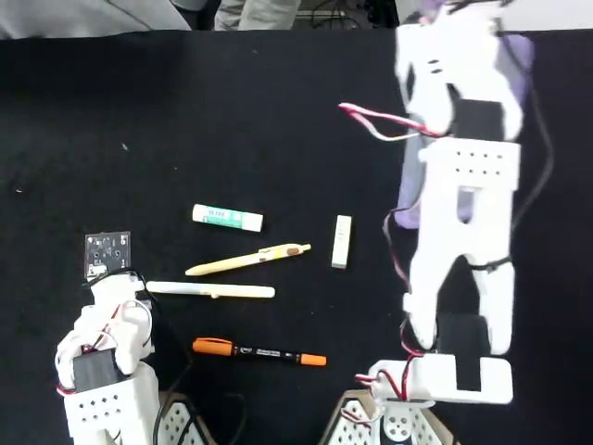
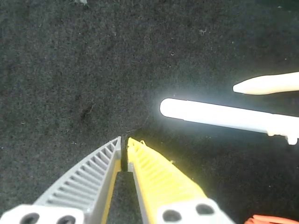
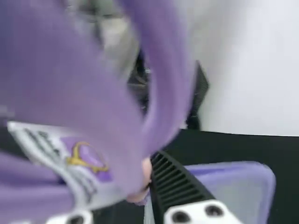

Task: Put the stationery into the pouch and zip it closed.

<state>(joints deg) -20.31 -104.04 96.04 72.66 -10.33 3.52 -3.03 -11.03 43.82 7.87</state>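
From where I stand, the right gripper [image 3: 148, 187] clamps the floppy purple plastic pouch [image 1: 521, 61], the left gripper [image 2: 125, 145] sits closed and empty far from that pouch (beside the slim white pen [image 2: 224, 116]), so that thin pinch may slip.

White arms [image 1: 468, 176], black motors [image 1: 477, 120], red cables [image 1: 380, 118]; left gripper [image 2: 124, 142] ribbed grey and yellow.
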